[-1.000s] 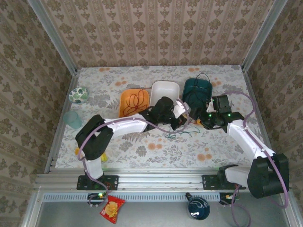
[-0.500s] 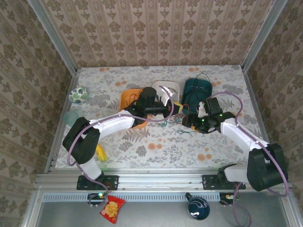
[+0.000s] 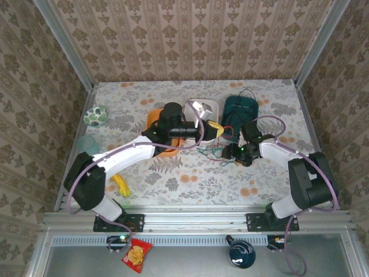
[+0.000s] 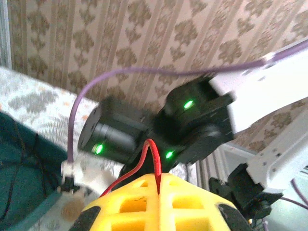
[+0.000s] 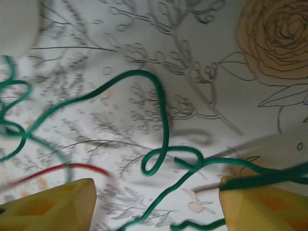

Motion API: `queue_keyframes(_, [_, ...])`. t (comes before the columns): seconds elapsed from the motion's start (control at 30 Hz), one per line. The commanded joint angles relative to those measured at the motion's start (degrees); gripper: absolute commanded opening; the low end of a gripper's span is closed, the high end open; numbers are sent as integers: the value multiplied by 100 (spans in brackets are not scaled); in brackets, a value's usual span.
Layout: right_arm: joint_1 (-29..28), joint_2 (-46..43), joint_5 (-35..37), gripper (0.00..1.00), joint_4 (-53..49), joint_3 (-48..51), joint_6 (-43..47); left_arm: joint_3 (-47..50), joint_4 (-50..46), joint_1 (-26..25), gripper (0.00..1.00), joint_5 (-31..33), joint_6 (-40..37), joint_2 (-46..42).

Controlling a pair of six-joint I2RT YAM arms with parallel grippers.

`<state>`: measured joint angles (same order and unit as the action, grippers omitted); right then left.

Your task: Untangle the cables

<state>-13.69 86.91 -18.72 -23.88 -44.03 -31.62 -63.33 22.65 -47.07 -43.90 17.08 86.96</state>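
Note:
My left gripper (image 3: 215, 128) hangs near the white tray, its yellow fingers shut on the red cable (image 4: 153, 156), which arches up out of the closed jaws (image 4: 159, 179). From there the red cable (image 3: 218, 147) droops to the table. The green cable (image 5: 162, 120) lies in loose loops on the flowered cloth. My right gripper (image 5: 156, 207) stands open low over it, a green strand running between the fingers and another across the right fingertip (image 5: 262, 199). In the top view the right gripper (image 3: 232, 153) sits beside the green tangle (image 3: 209, 152). The black cable (image 3: 247, 93) lies in the teal bin.
An orange bowl (image 3: 153, 121), a white tray (image 3: 203, 106) and a teal bin (image 3: 242, 107) stand in a row at the back. A patterned bowl (image 3: 95, 115) and a clear cup (image 3: 89, 145) are at the left edge, a yellow object (image 3: 120, 184) near the front left.
My left arm has swung back with the red cable and now holds it raised by the white tray. My right gripper has moved left and down over the green cable.

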Motion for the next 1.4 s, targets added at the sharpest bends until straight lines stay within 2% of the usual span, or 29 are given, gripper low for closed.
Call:
queue_keyframes(0.0, [-22, 137, 435, 69, -168, 44, 59, -87, 338, 162, 0, -282, 222, -472])
queue_keyframes(0.17, [6, 95, 475, 69, -179, 68, 50, -93, 369, 426, 0, -586, 470, -764])
queue_keyframes(0.27, [9, -48, 487, 69, -119, 129, 25, -128, -228, 444, 0, -430, 41, -933])
queue_keyframes(0.5, [49, -229, 485, 69, -37, 227, 15, -105, -36, 844, 0, -189, 12, -1574])
queue_keyframes(0.63, [34, -496, 125, 69, 291, 346, 83, -134, -63, 936, 0, -6, -91, -1751])
queue_keyframes(0.7, [-14, -679, 12, 69, 398, 361, 118, -105, -328, 945, 0, 556, -294, -1823])
queue_keyframes(0.8, [-103, -1063, -36, 69, 412, 313, 153, -98, -833, 1007, 0, 2028, -519, -1910])
queue_keyframes(0.93, [-210, -1508, -118, 69, 436, 231, 198, -247, -1554, 1233, 0, 3177, -856, -1937])
queue_keyframes(1.23, [-268, -1924, 15, 69, 92, -127, 339, 341, -2108, 2236, 0, 3573, -742, -1577])
queue_keyframes(1.37, [-284, -1921, 55, 69, 46, -172, 358, 927, -1887, 2612, 0, 3129, -292, -927])
